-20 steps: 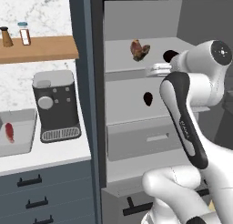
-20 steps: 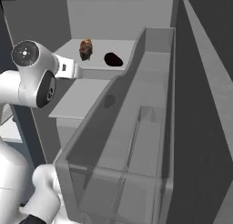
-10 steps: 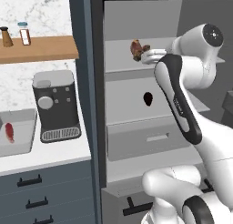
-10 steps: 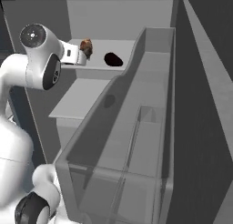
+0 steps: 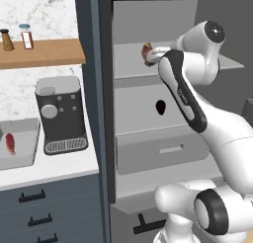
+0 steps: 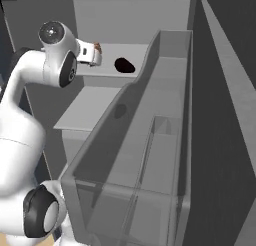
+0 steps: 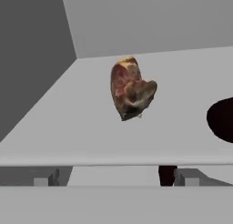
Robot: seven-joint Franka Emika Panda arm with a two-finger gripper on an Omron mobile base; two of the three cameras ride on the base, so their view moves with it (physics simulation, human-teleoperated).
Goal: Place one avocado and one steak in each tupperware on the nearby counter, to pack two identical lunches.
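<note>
A reddish-brown steak [image 7: 131, 89] lies on the upper fridge shelf [image 7: 68, 127], straight ahead of my open gripper [image 7: 113, 177], which holds nothing. From the left base view the steak [image 5: 147, 53] sits just past the gripper [image 5: 156, 54]. An avocado [image 6: 124, 66] rests on the same shelf to the right of the steak [image 6: 98, 47], and it shows at the hand view's right edge [image 7: 222, 118]. Another avocado [image 5: 160, 107] lies one shelf lower. The tupperware [image 5: 22, 133] on the counter [image 5: 54, 168] holds a steak [image 5: 10, 143].
A dark coffee machine [image 5: 60, 116] stands on the counter beside the tupperware. Above it a wooden wall shelf [image 5: 44, 53] carries jars. The fridge's door bins [image 6: 160, 140] rise on the right. A grey drawer [image 5: 163, 150] sits under the lower shelf.
The arm has lifted and swung left toward the upper shelf, bringing the open gripper up close to the steak. The food has not moved.
</note>
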